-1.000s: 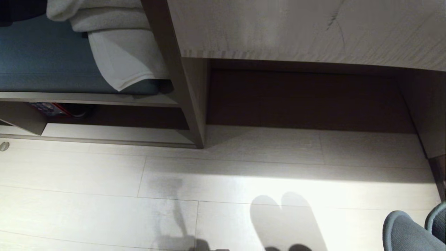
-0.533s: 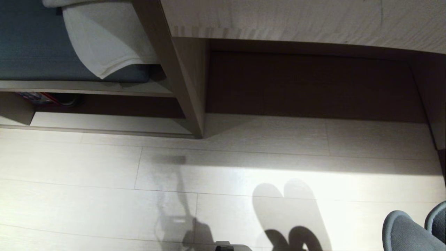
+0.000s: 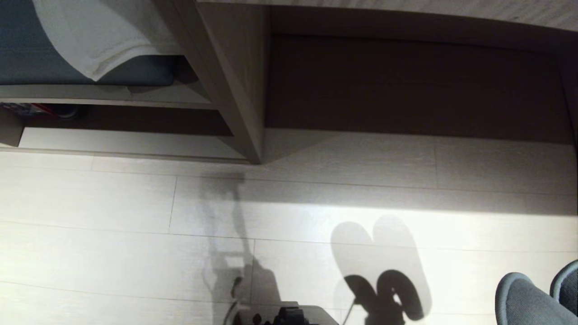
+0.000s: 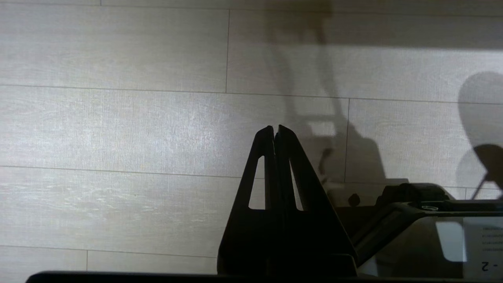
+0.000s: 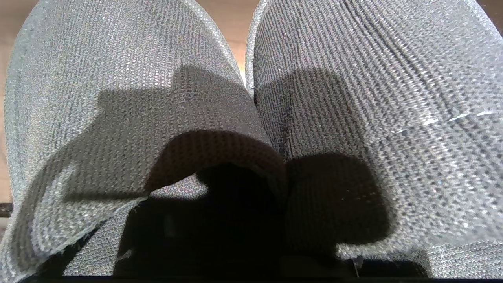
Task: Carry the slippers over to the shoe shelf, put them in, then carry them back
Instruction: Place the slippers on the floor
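Two slippers (image 5: 251, 98), grey knit, side by side, hang clamped at their inner edges in my right gripper (image 5: 251, 220), toes showing at the head view's lower right corner over the floor (image 3: 113, 203). Left gripper (image 4: 275, 131): fingers pressed together, empty, parked above the boards. Shoe shelf (image 3: 131, 144): far left, pale base board under a low opening, well apart from the pair. Desk recess (image 3: 406, 85): dark-backed, dead ahead, not my target. Upright panel (image 3: 235, 90): stands between recess and shelf; I judge I must shift left to clear it, keep the grip firm and bring the toes in low. White towel (image 3: 95, 36) drapes over a blue cushion (image 3: 27, 63) above.
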